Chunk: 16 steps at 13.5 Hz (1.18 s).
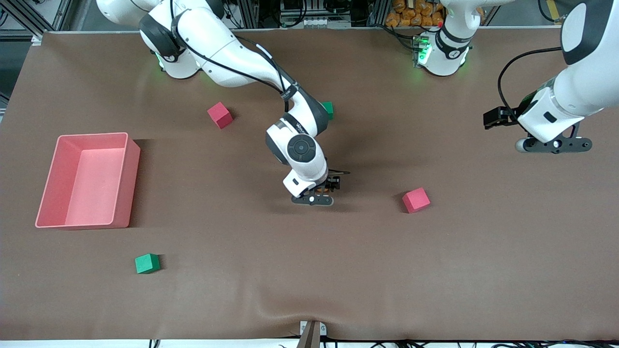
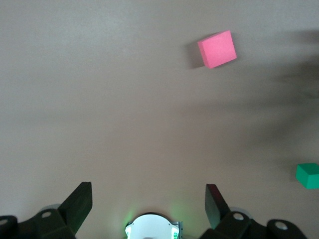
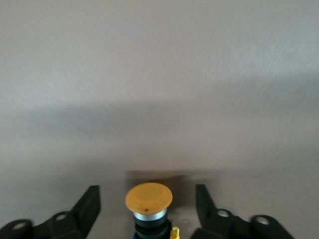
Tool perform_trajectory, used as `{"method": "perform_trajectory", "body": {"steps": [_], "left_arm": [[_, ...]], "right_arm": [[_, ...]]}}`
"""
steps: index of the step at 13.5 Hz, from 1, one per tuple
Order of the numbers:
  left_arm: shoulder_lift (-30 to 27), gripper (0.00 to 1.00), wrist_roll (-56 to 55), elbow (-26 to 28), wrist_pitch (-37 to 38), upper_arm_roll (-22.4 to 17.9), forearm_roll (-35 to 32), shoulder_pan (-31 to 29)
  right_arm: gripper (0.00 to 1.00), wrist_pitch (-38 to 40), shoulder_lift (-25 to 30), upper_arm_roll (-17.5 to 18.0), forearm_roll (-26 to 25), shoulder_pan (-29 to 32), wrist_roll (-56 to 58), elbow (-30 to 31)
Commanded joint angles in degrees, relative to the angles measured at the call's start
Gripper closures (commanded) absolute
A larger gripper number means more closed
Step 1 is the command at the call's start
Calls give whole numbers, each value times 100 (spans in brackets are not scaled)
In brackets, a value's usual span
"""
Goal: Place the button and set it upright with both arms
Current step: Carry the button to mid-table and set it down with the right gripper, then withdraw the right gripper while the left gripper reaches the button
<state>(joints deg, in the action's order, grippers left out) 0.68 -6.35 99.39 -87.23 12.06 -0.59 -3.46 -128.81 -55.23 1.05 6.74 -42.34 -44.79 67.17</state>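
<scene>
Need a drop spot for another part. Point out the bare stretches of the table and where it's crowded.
Bare: the cloth between the green cube and red cube, along the table's camera-side edge. Crowded: mid-table, where the right gripper stands open around the button. The open left gripper waits over its own end.

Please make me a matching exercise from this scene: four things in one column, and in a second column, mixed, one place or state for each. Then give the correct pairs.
Things:
1. button
2. left gripper
3. pink bin
4. green cube closest to the front camera

Places or states:
A. toward the right arm's end of the table, nearer the front camera than the bin
B. open, up over bare table, holding nothing
C. between the open fingers of the right gripper
D. open-topped, nothing in it

Pairs: 1-C, 2-B, 3-D, 4-A
</scene>
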Motion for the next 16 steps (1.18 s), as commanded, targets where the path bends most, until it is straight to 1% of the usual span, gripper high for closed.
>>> {"method": "perform_trajectory", "body": {"steps": [1,3,5,8,10,11,12,14,16], "left_arm": [[256,0,-286,-86,-22,68,-20,292],[563,0,-410,-226,-13,86,-11,564],[967,0,-725,-498,-13,86,-11,976],[1888,0,-1830,-1218,-22,77,-20,1863],[2495,0,-2604,-1693,-57,86,23,2286],[2777,0,-2747,-1895,-170,77,111,2462],[3006,0,-2827,-1976,-354,77,251,2594],[3358,0,-2880,-1976,-925,77,427,2771],[3683,0,-2898,-2064,-1470,77,454,2902]], "right_arm": [[0,495,502,-52,-94,242,-56,-2],[0,978,723,-79,-76,751,-30,-11],[0,1453,1126,-44,-50,1252,-30,-11],[0,2260,1907,70,-32,2156,145,-3],[0,3024,2208,132,-23,2781,758,-2],[0,3289,2383,114,-49,3045,1066,-2],[0,3405,2602,123,-50,3335,1278,-2],[0,3563,2989,167,-32,3880,1734,-2],[0,3853,3210,132,-67,4049,1992,-2]]}}
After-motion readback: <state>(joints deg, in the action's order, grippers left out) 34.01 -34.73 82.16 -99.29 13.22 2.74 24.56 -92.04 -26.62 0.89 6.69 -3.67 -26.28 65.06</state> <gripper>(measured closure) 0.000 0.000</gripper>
